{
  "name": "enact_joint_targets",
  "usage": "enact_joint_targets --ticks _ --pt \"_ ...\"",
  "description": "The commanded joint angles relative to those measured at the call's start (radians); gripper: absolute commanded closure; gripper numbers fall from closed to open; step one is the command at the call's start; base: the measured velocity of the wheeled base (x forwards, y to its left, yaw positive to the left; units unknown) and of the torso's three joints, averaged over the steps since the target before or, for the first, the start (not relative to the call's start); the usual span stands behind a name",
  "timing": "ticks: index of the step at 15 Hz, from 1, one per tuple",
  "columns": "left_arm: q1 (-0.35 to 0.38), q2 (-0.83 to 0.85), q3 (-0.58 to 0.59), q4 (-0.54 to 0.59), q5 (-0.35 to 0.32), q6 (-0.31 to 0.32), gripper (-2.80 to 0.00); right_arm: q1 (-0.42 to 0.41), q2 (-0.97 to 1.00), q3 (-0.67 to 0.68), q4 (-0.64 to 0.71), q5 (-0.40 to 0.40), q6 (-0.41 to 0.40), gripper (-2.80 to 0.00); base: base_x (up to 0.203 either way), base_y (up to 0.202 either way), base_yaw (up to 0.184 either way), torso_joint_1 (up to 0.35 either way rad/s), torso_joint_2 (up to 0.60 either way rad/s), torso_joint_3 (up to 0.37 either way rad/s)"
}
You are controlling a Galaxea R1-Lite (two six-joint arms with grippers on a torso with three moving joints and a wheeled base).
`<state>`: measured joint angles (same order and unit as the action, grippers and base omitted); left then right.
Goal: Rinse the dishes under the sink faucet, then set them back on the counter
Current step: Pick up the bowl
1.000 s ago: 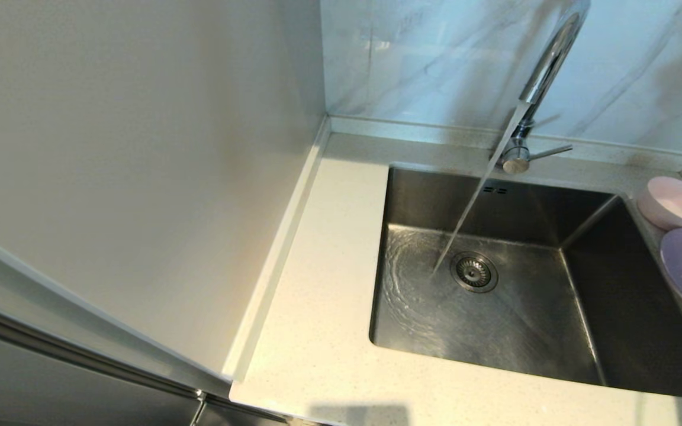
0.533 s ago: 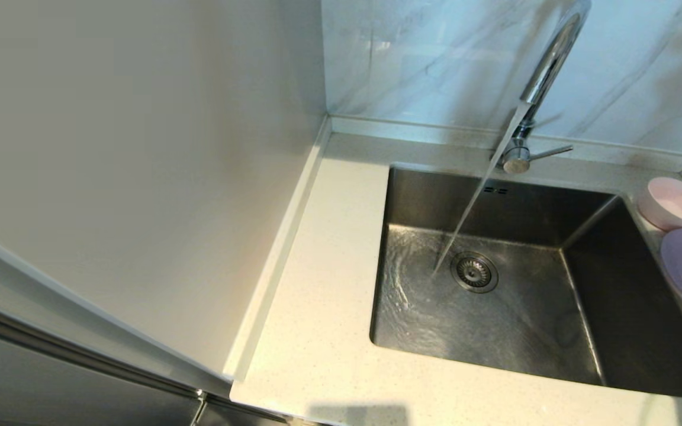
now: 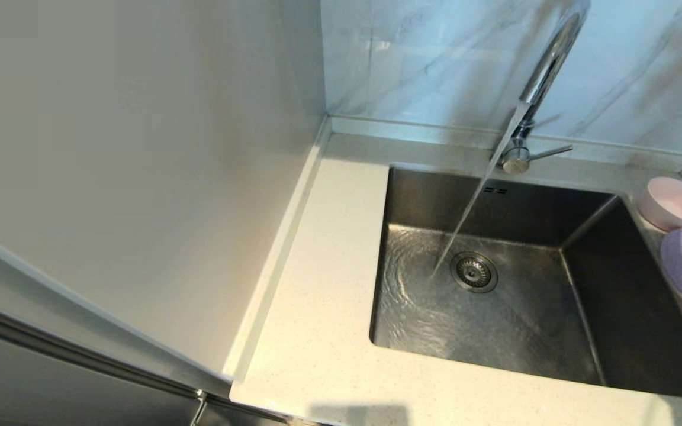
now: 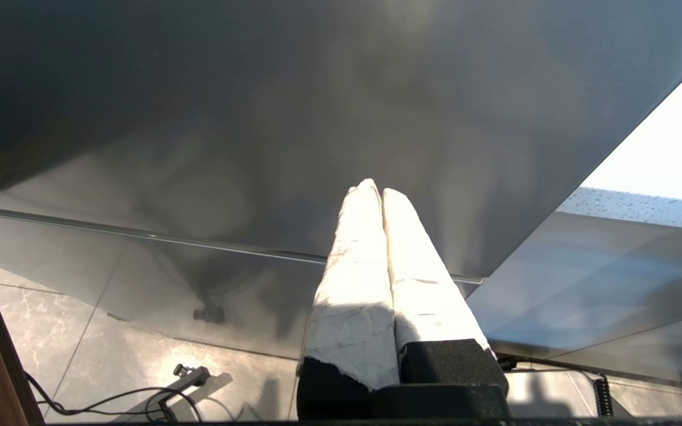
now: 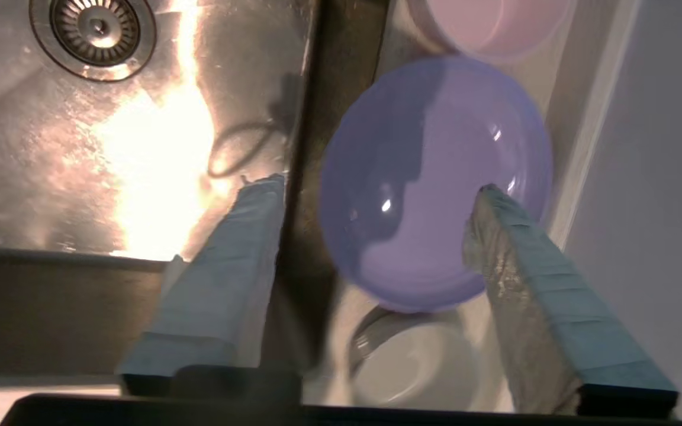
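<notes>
**Open fingers above the purple plate, water running**

The right gripper [image 5: 376,189] hangs over the right side of the tabletop [image 3: 317,355], beside the sink [image 3: 631,313]. Its 2 fingers [image 5: 228,266] are spread wide and hold nothing. One finger is over the sink's edge and the other is over the far side of the lavender plate [image 5: 436,177]. I cannot tell if they touch it yet.

Closest to the gripper sits the greyish-white dish [image 5: 412,367]; the plate's rim seems to lie over it. Past the plate is the pink bowl [image 5: 489,23].

The left gripper [image 4: 381,195] is parked down low in front of a dark cabinet, its 2 fingers pressed together and empty.

Farther back, the sink faucet [image 3: 545,71] pours water next to the drain [image 3: 473,271].

What could go wrong: the plate is wide, flat and smooth, so it may slip out of the fingers. It sits right by the sink's edge, so a bump could tip it in or knock the dishes beside it.

From the head view, the plate is cut off, the white dish is out of sight, and neither gripper shows clearly.
</notes>
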<state>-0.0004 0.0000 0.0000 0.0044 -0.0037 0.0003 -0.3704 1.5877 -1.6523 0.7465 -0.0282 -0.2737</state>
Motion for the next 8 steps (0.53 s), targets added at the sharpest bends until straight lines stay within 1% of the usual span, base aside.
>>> enact_joint_targets --ticks 1,3,4,6,7,8 --pt "0.000 0.000 0.000 0.000 0.001 0.000 0.00 0.094 0.032 -0.076 0.130 -0.120 0.199 -2.80 0.000 0.000 0.000 0.000 0.00 0.000" --pt "0.000 0.000 0.000 0.000 0.001 0.000 0.00 0.145 0.077 -0.137 0.227 -0.178 0.288 -2.80 0.000 0.000 0.000 0.000 0.00 0.000" --pt "0.000 0.000 0.000 0.000 0.001 0.000 0.00 0.154 0.105 -0.142 0.230 -0.183 0.304 -2.80 0.000 0.000 0.000 0.000 0.00 0.000" --pt "0.000 0.000 0.000 0.000 0.001 0.000 0.00 0.141 0.182 -0.140 0.160 -0.178 0.297 -2.80 0.000 0.000 0.000 0.000 0.00 0.000" --pt "0.000 0.000 0.000 0.000 0.001 0.000 0.00 0.120 0.232 -0.140 0.080 -0.157 0.265 -2.80 0.000 0.000 0.000 0.000 0.00 0.000" --pt "0.000 0.000 0.000 0.000 0.001 0.000 0.00 0.098 0.275 -0.140 -0.023 -0.109 0.218 -2.80 0.000 0.000 0.000 0.000 0.00 0.000"
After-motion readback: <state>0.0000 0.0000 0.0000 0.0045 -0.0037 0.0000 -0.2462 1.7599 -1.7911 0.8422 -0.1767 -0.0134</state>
